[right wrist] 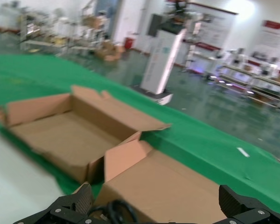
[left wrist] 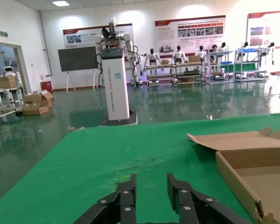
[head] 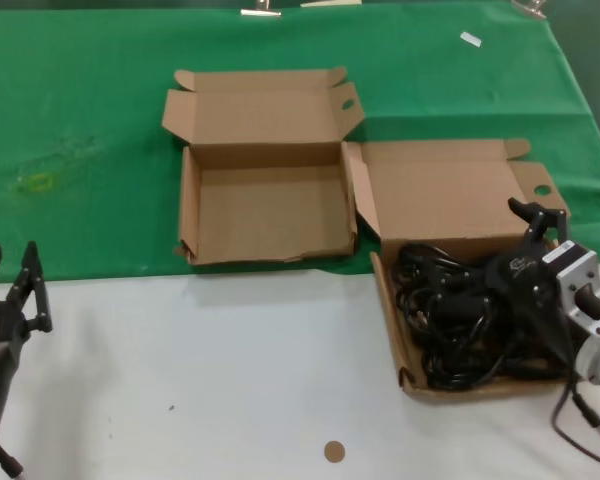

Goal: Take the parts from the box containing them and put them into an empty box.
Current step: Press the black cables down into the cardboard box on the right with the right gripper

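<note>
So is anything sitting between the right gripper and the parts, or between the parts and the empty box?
Nothing visible. The right gripper hangs open just above the tangled black parts in the right box. The empty box stands open to its left; only both boxes' low side walls lie between.

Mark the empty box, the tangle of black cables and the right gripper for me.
empty box [head: 265, 215], head view, bare floor inside.
black cables [head: 450, 325], head view, middle of the tangle in the right-hand box.
right gripper [head: 538, 220], head view, between its fingertips.
</note>
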Motion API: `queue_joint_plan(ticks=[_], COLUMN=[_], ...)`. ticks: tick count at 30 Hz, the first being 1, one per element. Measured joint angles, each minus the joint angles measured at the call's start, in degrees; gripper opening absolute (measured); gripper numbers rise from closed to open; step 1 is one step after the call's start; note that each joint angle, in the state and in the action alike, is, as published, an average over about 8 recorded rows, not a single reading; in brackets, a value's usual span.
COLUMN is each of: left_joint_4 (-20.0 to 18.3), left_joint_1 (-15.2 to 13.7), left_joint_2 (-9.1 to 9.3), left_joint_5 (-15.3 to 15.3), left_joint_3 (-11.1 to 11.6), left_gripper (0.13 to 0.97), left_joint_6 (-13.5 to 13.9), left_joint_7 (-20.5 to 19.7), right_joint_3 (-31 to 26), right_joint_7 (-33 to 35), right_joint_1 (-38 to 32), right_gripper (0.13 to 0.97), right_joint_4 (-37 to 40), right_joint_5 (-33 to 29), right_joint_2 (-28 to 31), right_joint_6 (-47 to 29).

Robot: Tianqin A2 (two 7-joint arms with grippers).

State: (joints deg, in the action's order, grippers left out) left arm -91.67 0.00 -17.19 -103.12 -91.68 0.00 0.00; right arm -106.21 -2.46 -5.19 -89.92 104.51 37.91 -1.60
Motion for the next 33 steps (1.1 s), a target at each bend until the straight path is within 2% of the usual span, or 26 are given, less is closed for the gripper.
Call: queue_joint_plan(ticks=[5,9,17,33], left_joint_4=[0.0,0.0,0.0,0.0], left_joint_1=[0.0,0.0,0.0,0.0], left_joint_2=[0.0,0.0,0.0,0.0], left_joint_5=[0.0,0.0,0.0,0.0], left_joint_3=[0.0,0.0,0.0,0.0], left_gripper=[0.263,0.263,0.168,0.144], left_joint_6=[0.0,0.0,0.0,0.0], left_joint_7=[0.0,0.0,0.0,0.0], right_joint_3=[-0.7,-0.4,0.5,0.1], right_joint_7=[-0.2,0.7,3.0,7.0], right_joint_1=[-1.0,-1.8,-3.8,-10.0], right_gripper=[0.966,0.966,0.966,0.966], right_joint_4=[0.1,0.2,0.4,4.6], right_joint_5=[-1.2,-2.4,-4.8,-8.1], right_joint_2=[4.3,7.2,12.5,19.5], right_joint_6=[-5.3,-10.6,-20.3,-37.6])
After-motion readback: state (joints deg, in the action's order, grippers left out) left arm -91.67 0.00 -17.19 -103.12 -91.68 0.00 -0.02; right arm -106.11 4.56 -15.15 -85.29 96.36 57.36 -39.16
